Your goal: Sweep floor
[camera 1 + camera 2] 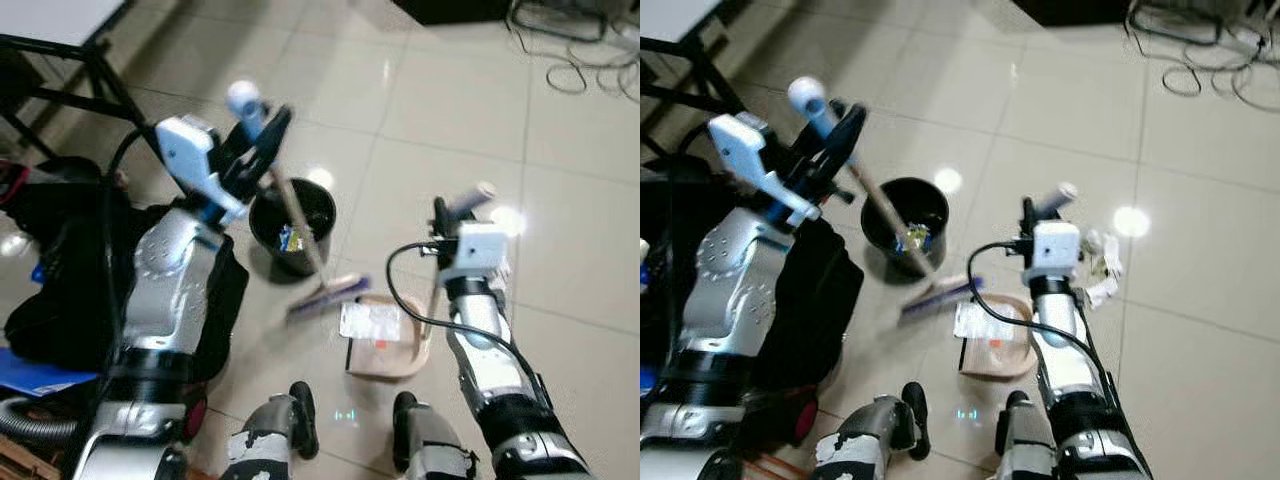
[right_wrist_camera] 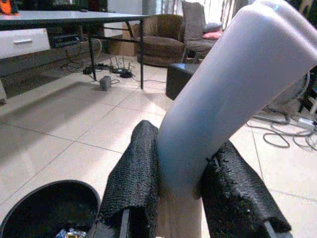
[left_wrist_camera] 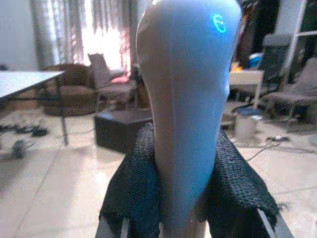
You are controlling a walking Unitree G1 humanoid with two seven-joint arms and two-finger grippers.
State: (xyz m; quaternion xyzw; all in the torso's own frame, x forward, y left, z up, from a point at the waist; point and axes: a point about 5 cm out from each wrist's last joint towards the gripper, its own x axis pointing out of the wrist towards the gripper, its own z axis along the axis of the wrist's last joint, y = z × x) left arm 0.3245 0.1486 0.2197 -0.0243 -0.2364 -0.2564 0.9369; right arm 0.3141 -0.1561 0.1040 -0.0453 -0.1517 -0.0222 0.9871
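The left gripper (image 1: 262,135) is clamped around the top of the broom (image 1: 300,235), whose stick slants down across a black bin (image 1: 292,224) to its purple head. Just beside the head lies a dustpan (image 1: 385,345) holding litter, its handle gripped by the right gripper (image 1: 462,210).

Pale glossy tiles (image 1: 560,230) spread beneath me, with bright spots of lamp glare on them. At my left a black-legged table (image 1: 70,60) stands over the floor — dark bags (image 1: 60,290) heaped beside it. Loose cables (image 1: 590,50) coil on the tiles ahead. Farther off I see a brown armchair (image 2: 166,37), a low dark box (image 3: 121,129), a white drawer (image 2: 25,42) under the same table, and curtains (image 3: 94,29) lit by daylight.
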